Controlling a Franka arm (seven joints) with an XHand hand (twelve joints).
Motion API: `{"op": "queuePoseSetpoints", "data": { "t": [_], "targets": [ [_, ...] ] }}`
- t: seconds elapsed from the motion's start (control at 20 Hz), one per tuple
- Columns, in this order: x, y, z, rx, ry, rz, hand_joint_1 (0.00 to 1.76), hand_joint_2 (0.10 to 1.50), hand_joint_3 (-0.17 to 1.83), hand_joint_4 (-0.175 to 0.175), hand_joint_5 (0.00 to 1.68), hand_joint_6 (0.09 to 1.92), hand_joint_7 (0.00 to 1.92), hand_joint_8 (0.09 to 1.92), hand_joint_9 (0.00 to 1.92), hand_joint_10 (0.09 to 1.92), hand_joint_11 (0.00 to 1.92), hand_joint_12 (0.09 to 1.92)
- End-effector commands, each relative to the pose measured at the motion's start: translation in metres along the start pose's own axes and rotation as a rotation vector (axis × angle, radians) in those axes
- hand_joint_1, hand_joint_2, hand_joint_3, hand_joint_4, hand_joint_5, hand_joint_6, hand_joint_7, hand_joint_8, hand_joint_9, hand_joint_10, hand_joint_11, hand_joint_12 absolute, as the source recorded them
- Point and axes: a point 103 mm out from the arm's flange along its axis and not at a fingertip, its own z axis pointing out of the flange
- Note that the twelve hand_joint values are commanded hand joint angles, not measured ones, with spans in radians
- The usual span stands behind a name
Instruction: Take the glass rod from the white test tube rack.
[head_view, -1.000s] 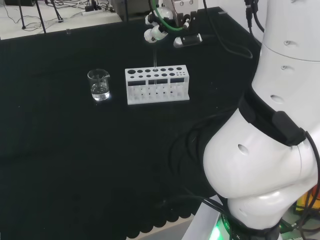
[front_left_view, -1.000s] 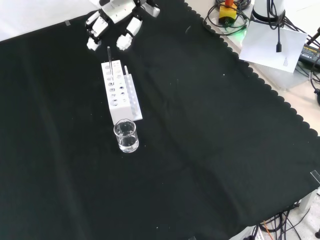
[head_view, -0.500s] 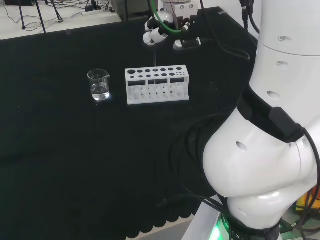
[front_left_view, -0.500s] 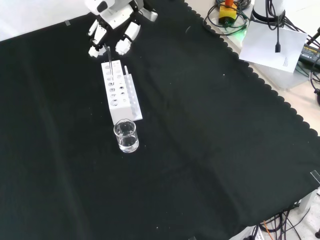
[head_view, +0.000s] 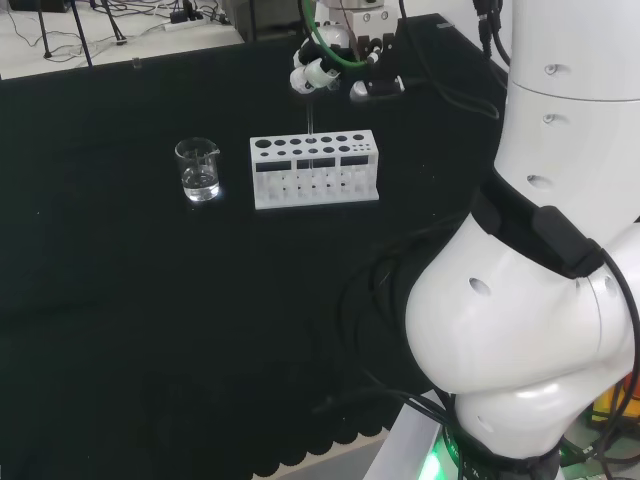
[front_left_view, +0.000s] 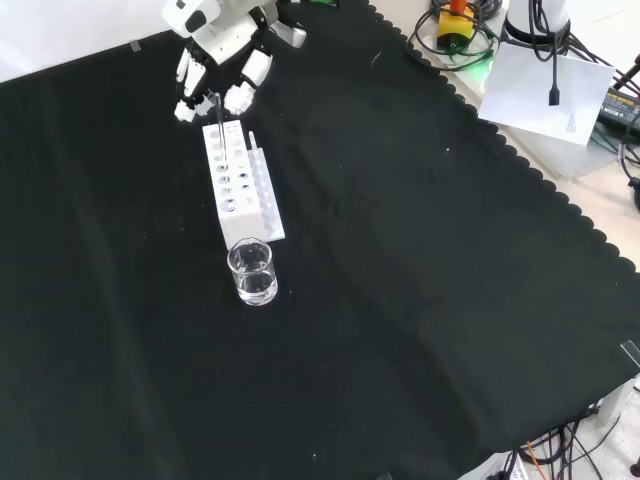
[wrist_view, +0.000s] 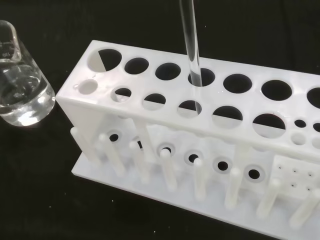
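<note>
The white test tube rack (front_left_view: 240, 185) (head_view: 315, 171) (wrist_view: 200, 150) stands on the black cloth. A clear glass rod (front_left_view: 217, 115) (wrist_view: 191, 47) stands upright in one of its holes near the middle. The black and white hand (front_left_view: 215, 55) (head_view: 330, 62) hovers over the middle of the rack. Its fingers (front_left_view: 243, 92) hang down on either side of the rod's top, apart and relaxed; I see no finger closed on the rod.
A small glass beaker (front_left_view: 251, 272) (head_view: 199, 168) (wrist_view: 20, 87) with some clear liquid stands just off one end of the rack. The arm's big white links (head_view: 540, 250) fill the right of the head view. Cables and a paper sheet (front_left_view: 545, 85) lie beyond the cloth's edge.
The hand has come down and shifted over the rack's middle, so its fingers now flank the rod's top. The rod, rack and beaker have stayed put.
</note>
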Motion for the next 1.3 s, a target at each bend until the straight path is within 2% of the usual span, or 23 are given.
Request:
{"op": "queuePoseSetpoints", "data": {
  "t": [0.05,0.2,0.3,0.5,0.55,0.65,0.75,0.85,0.9,1.0,1.1,1.3],
  "targets": [
    [0.007,0.005,0.0,-0.005,-0.034,-0.01,0.62,1.26,-0.17,-0.136,0.52,0.2,0.7,1.05,0.95,0.99,0.73,1.28],
    [0.008,0.007,0.0,-0.021,-0.054,-0.014,0.75,1.25,-0.17,-0.164,0.5,0.57,0.76,1.08,1.05,1.01,0.89,1.24],
    [0.008,0.006,0.001,-0.044,-0.069,-0.018,0.83,1.25,-0.17,-0.173,0.53,0.75,0.82,1.11,1.16,1.02,1.07,1.2],
    [0.008,0.004,0.0,-0.085,-0.089,-0.024,1.01,1.24,-0.17,-0.175,0.69,0.92,0.97,1.23,1.37,1.05,1.47,1.06],
    [0.008,0.003,-0.001,-0.092,-0.09,-0.026,1.05,1.24,-0.15,-0.175,0.75,1.04,1.0,1.25,1.42,1.05,1.54,1.04],
    [0.009,0.003,-0.001,-0.1,-0.093,-0.027,1.1,1.24,-0.09,-0.175,0.8,1.19,1.03,1.29,1.48,1.07,1.64,1.02],
    [0.011,0.003,-0.001,-0.1,-0.09,-0.028,1.11,1.23,-0.07,-0.175,0.81,1.23,1.06,1.3,1.51,1.09,1.69,1.01],
    [0.013,0.004,-0.001,-0.112,-0.095,-0.027,1.12,1.22,-0.06,-0.175,0.83,1.23,1.08,1.31,1.53,1.09,1.72,1.0],
    [0.015,0.004,-0.003,-0.14,-0.103,-0.019,1.16,1.21,-0.06,-0.175,0.85,1.2,1.02,1.27,1.53,1.09,1.73,0.98],
    [0.019,0.002,-0.007,-0.199,-0.119,-0.016,1.23,1.19,-0.08,-0.175,0.9,0.97,1.0,1.28,1.54,1.11,1.7,0.9],
    [0.023,-0.003,-0.014,-0.265,-0.099,-0.029,1.27,1.18,-0.13,-0.175,0.99,0.76,1.03,1.25,1.54,1.09,1.62,0.83],
    [0.03,-0.016,-0.033,-0.371,-0.064,-0.063,1.3,1.15,-0.17,-0.175,1.16,0.44,1.08,1.19,1.57,1.01,1.6,0.74]
  ]
}}
